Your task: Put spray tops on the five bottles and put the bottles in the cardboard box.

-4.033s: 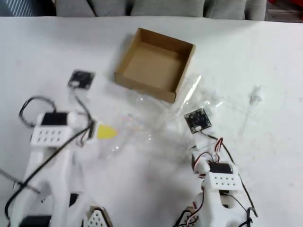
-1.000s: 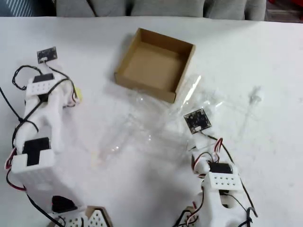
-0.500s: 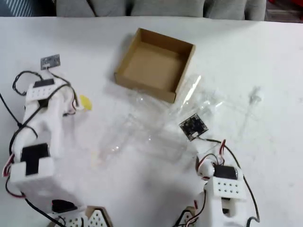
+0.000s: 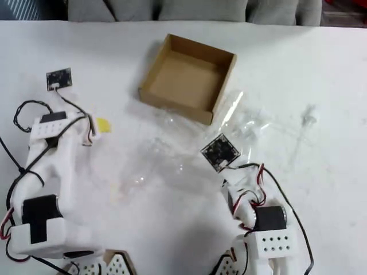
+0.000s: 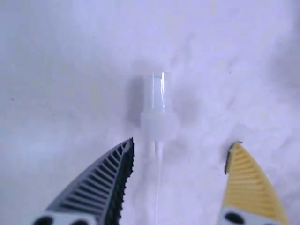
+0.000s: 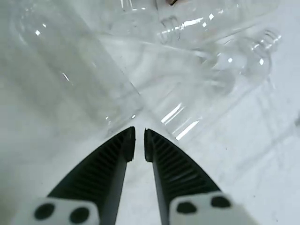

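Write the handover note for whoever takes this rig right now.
Left gripper: open above a spray top lying on the table, not gripping it.
Right gripper: shut, empty, beside the clear bottles lying heaped on the table.
Cardboard box: empty.
Done: nothing capped or boxed.
Left: cap every bottle, then box them.

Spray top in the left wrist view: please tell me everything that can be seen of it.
The spray top looks like translucent whitish plastic: a clear cap, a wider collar and a thin tube pointing toward the camera. It lies flat on the white table, between the open fingers of the left end effector, touching neither.
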